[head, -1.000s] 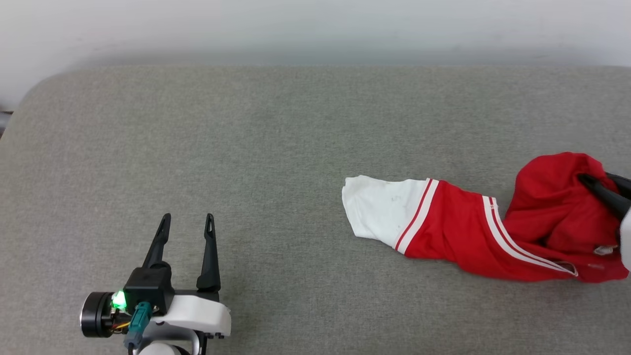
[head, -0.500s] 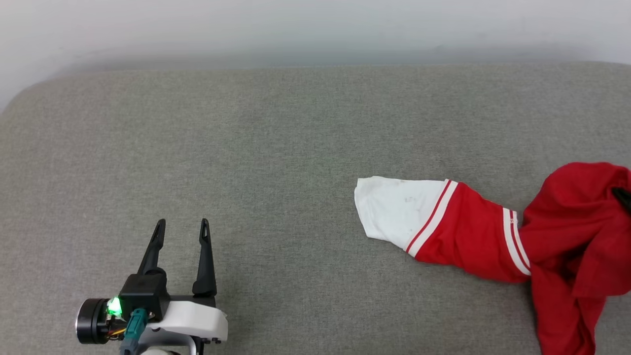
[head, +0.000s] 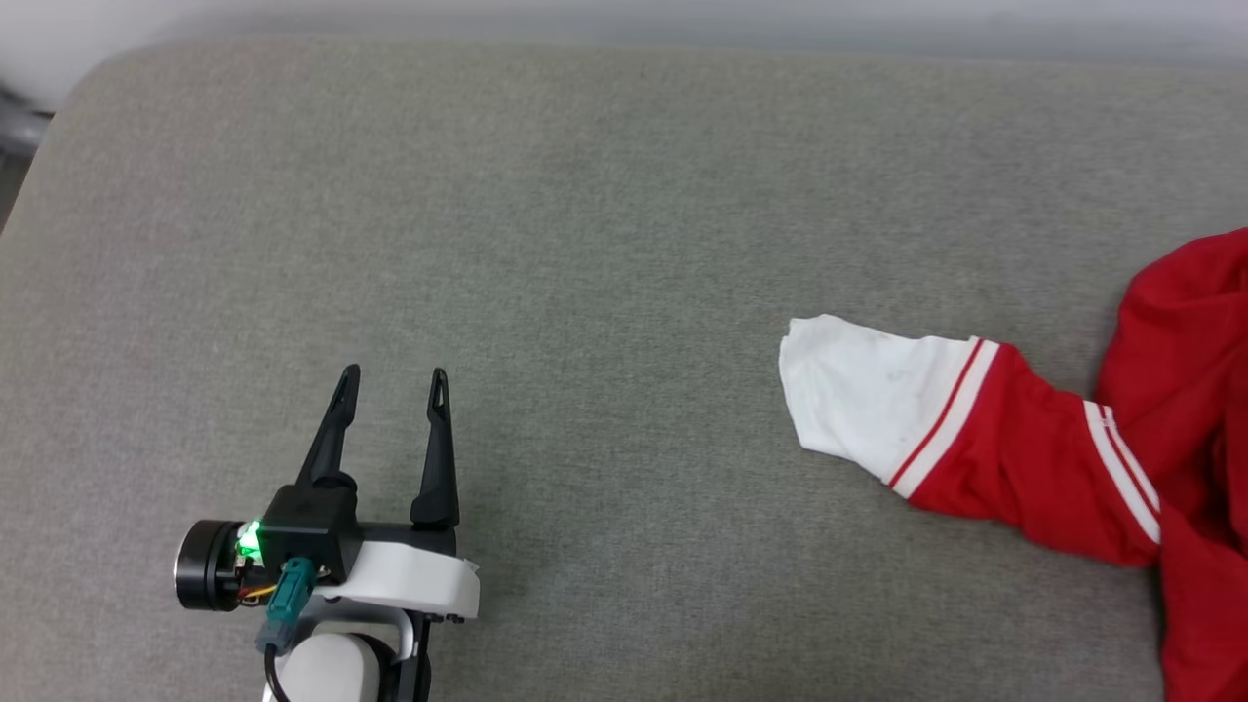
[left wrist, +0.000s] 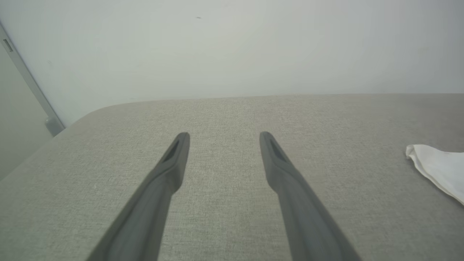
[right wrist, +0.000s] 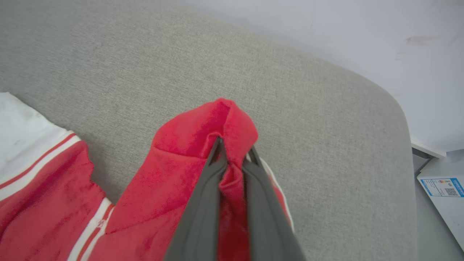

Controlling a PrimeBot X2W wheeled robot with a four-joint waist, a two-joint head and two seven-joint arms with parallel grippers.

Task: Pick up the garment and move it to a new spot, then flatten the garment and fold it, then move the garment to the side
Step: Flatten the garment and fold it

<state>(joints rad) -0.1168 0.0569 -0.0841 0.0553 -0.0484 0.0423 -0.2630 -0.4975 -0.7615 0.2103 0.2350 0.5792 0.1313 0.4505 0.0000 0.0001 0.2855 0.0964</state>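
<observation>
Rightward, right pincer (right wrist: pixel 235 145) pinches the garment (head: pixel 1014 468); left pincer (head: pixel 395 375) gapes above grey cushion (head: pixel 585 244), well apart.

Right tool (right wrist: pixel 235 145) lifted red bunch of garment (head: pixel 1024 468) off grey surface (head: pixel 585 244); white sleeve (head: pixel 858 390) dragged rightward.

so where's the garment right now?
The garment sits at the head view's far right on the grey surface, white sleeve pointing left, a red fold pinched in the right tool.

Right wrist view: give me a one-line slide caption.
Right gripper shut on a raised fold of the red garment above the grey cushion, its white sleeve end at left.
</observation>
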